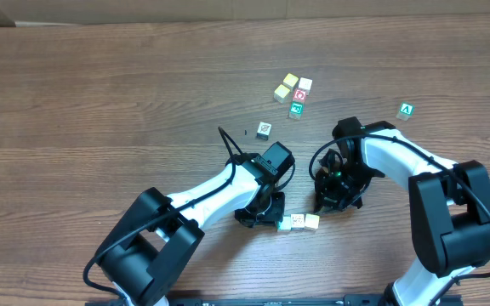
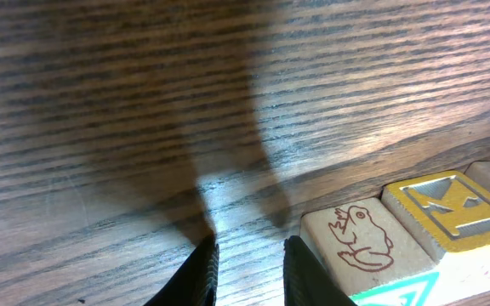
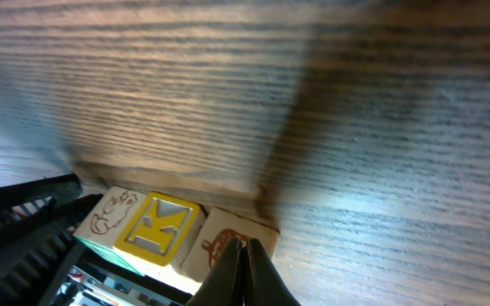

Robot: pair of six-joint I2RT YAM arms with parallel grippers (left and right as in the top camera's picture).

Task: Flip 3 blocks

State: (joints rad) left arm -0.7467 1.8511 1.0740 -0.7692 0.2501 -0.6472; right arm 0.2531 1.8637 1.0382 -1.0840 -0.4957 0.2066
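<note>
Black fingers (image 2: 202, 274) beside square wooden blocks (image 2: 364, 242)

The table (image 1: 100, 85) is noted as brown wood-grain board, smooth, with a soft sheen where light is caught in the wrist views. The frog block (image 2: 362, 242) is recorded as pale bare wood, matt, with a thin red line print, and the K block (image 2: 449, 208) as wood faced in a yellow coat, slightly glossy, its letter raised in relief. The fingers (image 2: 201, 274) of the left gripper (image 2: 247, 259) and the right gripper (image 3: 245, 248) are seen as black, matt and plastic-looking, while the arm shells (image 1: 219, 183) are marked as smooth white and black hard plastic.
</note>
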